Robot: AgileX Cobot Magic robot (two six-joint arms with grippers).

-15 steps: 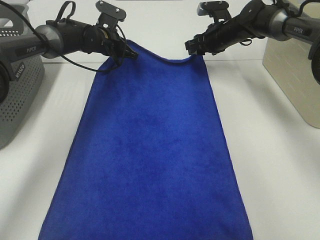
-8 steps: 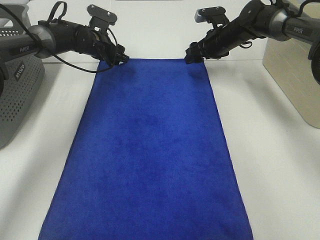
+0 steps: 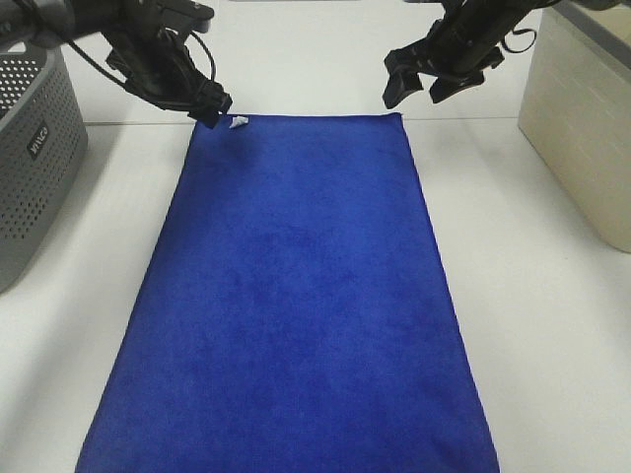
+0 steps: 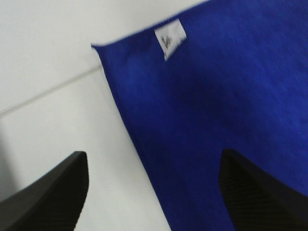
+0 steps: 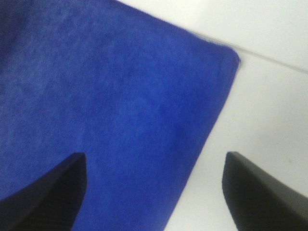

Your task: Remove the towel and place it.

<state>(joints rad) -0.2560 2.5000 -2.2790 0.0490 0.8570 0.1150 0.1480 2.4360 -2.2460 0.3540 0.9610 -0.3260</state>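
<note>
A: As the towel (image 3: 296, 296) lies flat on the table (image 3: 532, 296), where is each claw?
B: The left gripper (image 3: 212, 106) hangs above the far corner with the white tag (image 3: 238, 122), fingers wide, holding nothing. The right gripper (image 3: 422, 87) hangs above the other far corner, also wide, not touching.

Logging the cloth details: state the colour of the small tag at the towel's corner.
The tag is white with a dark mark, clearest in the left wrist view.

White table (image 3: 552, 325) (evenly lit), grey basket (image 3: 35, 168) left, beige bin (image 3: 582, 128) right.
</note>
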